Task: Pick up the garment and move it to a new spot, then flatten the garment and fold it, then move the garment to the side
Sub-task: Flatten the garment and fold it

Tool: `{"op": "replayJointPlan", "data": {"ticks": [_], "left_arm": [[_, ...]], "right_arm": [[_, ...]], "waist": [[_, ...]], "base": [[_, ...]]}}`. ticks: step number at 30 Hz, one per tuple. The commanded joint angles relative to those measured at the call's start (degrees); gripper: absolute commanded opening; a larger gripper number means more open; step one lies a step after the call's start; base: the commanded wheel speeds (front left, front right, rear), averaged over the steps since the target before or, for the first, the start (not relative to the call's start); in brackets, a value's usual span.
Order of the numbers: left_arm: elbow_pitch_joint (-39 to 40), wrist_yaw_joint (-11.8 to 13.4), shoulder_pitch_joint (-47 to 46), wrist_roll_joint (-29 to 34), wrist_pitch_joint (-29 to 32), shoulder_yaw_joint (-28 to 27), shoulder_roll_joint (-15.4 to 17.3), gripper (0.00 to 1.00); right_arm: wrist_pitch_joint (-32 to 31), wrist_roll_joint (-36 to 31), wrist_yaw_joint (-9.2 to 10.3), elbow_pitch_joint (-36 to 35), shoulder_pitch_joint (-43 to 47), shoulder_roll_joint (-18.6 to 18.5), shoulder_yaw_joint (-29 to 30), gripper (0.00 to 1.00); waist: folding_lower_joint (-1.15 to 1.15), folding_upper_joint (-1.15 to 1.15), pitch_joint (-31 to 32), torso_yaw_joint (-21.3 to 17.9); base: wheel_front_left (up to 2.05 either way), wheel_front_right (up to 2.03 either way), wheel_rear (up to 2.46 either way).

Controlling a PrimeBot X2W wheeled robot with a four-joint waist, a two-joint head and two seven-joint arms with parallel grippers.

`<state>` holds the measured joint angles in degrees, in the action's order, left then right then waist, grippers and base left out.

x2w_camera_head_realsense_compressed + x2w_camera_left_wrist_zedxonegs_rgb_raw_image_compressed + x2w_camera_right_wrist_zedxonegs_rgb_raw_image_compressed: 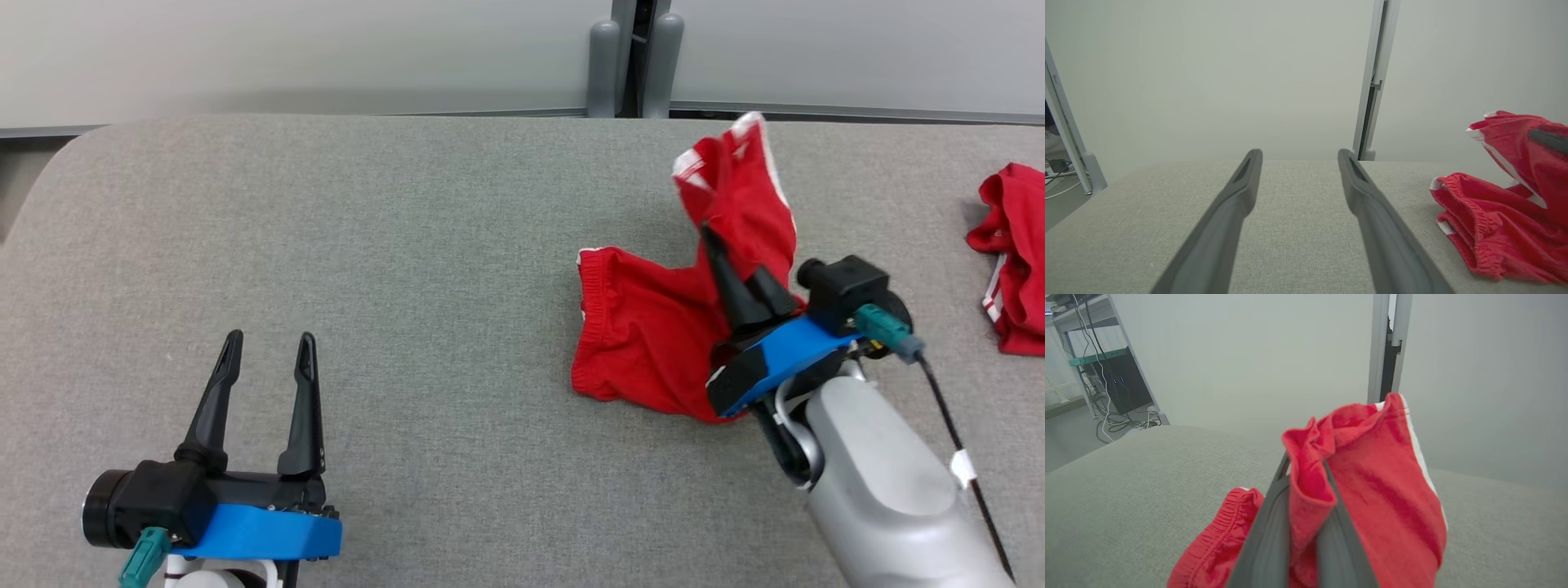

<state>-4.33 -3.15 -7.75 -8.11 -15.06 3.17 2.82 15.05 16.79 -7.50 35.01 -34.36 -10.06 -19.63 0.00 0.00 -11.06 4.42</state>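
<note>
Right hand [722, 257] grips one garment [645, 335]; second garment [1016, 253], seemingly alike, lies apart.

The garment [645, 343] is soft matt red cloth; the table cover [408, 245] is rough-woven grey fabric, also matt.

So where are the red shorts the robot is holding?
In the head view the red shorts sit right of centre on the grey table, one end pinched up by the right gripper.
</note>
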Motion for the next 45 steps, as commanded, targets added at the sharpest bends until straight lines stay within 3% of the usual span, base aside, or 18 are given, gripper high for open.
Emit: {"op": "replayJointPlan", "data": {"ticks": [1,11,22,23,24,25,26,36,45], "left_arm": [[0.0,0.2,0.2,-0.3,-0.1,-0.1,0.2,1.0],[-0.1,0.9,0.6,-1.0,-0.1,0.4,0.2,1.0],[-0.4,0.8,0.0,-1.3,-0.1,1.4,0.2,1.0],[-0.4,0.8,0.0,-1.2,-0.1,1.3,0.2,1.0],[-0.4,0.8,0.1,-1.2,-0.1,1.3,0.2,1.0],[-0.5,0.7,0.1,-1.2,-0.1,1.3,0.2,1.0],[-0.5,0.7,0.1,-1.2,-0.1,1.3,0.2,1.0],[-1.4,0.5,0.9,-0.8,-0.1,1.0,0.2,1.0],[-1.8,0.0,2.3,0.2,-0.1,-0.5,0.2,1.0]], "right_arm": [[0.0,0.5,0.03,0.0,-0.5,0.2,-0.5,0.0],[0.1,2.2,0.03,-0.6,2.9,2.0,-10.9,0.0],[0.1,3.5,0.03,-0.7,6.2,2.2,-16.5,0.0],[0.1,3.5,0.03,-0.7,6.3,2.2,-16.7,0.06],[0.1,3.6,0.03,-1.1,6.4,2.3,-16.9,0.36],[0.1,3.5,0.02,-1.6,6.5,2.4,-17.1,0.92],[0.1,3.3,0.03,-2.2,6.6,2.4,-17.2,1.0],[0.1,-0.9,0.03,-11.7,10.5,0.3,-11.6,1.0],[0.1,-5.1,0.03,-18.5,18.4,0.3,2.7,1.0]], "waist": [[0.0,0.0,-0.1,0.3],[0.0,0.0,-0.3,0.9],[0.0,0.0,-1.1,1.3],[0.0,0.0,-1.1,1.2],[0.0,0.0,-1.2,1.2],[0.0,0.0,-1.2,1.1],[0.0,0.0,-1.1,1.0],[0.0,0.0,1.4,-0.7],[0.0,0.0,4.6,-4.1]], "base": [[0.0,0.0,0.0],[0.0,0.0,0.0],[0.0,0.0,0.0],[0.0,0.0,0.0],[0.0,0.0,0.0],[0.0,0.0,0.0],[0.0,0.0,0.0],[0.0,0.0,0.0],[0.0,0.0,0.0]]}}
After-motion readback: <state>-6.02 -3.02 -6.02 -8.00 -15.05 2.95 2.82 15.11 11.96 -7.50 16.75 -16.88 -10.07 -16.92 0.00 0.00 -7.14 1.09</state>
